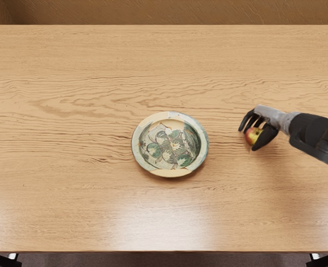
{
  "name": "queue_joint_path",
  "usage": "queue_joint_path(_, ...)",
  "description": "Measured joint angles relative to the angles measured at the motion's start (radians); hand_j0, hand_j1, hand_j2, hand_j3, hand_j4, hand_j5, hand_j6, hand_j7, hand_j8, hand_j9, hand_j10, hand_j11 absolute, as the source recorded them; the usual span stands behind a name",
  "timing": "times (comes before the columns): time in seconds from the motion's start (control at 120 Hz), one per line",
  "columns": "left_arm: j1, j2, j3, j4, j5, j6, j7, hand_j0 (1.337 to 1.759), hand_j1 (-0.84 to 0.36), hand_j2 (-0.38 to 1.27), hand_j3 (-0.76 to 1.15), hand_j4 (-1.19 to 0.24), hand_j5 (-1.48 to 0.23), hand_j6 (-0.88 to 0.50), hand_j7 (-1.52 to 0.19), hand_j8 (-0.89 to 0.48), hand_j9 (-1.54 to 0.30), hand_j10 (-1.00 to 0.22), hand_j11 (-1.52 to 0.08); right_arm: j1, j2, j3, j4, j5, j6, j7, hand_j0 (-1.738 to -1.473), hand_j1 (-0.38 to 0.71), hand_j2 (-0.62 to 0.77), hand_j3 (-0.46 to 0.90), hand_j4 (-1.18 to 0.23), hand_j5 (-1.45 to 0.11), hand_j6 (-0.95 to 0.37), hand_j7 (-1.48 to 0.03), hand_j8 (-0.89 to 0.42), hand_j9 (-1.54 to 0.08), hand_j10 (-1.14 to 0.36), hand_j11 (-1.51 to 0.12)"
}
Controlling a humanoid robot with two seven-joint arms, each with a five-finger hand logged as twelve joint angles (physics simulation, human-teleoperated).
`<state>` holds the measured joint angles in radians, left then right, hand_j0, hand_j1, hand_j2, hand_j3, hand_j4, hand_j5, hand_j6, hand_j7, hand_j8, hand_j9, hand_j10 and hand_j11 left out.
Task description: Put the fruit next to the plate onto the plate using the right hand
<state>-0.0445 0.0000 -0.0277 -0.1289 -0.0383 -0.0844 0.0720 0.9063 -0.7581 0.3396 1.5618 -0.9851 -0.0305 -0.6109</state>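
Fruit (253, 135) sat well right of plate (169, 173), on table (69, 83). Right hand (259, 127) closed around it: fingers curled over top, thumb beneath.

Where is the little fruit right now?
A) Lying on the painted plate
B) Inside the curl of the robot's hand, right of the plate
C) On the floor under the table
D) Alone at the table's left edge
B: the fruit shows between the curled fingers of the right hand, well to the right of the plate, which has no fruit on it.
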Motion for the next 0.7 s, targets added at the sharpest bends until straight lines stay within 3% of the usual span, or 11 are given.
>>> queue_joint_path(0.325, 0.0, 0.0, 0.0, 0.0, 0.0, 0.0, 0.0, 1.658, 0.07, 0.05, 0.0, -0.23, -0.3, -0.23, -0.3, -0.23, -0.3, -0.23, -0.3, 0.081, 0.022, 0.164, 0.006, 0.174, 0.336, 0.0, -1.655, 0.25, 0.15, 0.0, -0.63, -0.84, -0.51, -0.82, -0.4, -0.84, -0.52, -0.84)
queue_joint_path(0.55, -0.001, 0.0, 0.0, 0.0, 0.0, 0.0, 0.0, 1.658, 0.07, 0.05, 0.0, -0.23, -0.3, -0.23, -0.3, -0.23, -0.3, -0.23, -0.3, 0.145, 0.142, 0.174, 0.001, 0.212, 0.374, 0.0, -1.657, 0.27, 0.2, 0.0, -0.62, -0.85, -0.5, -0.83, -0.39, -0.84, -0.51, -0.84)
queue_joint_path(0.7, 0.0, 0.0, 0.0, 0.0, 0.0, 0.0, 0.0, 1.658, 0.07, 0.05, 0.0, -0.23, -0.3, -0.23, -0.3, -0.23, -0.3, -0.23, -0.3, 0.165, 0.262, 0.173, -0.051, 0.206, 0.375, 0.0, -1.658, 0.29, 0.24, 0.0, -0.62, -0.85, -0.5, -0.83, -0.39, -0.84, -0.51, -0.83)
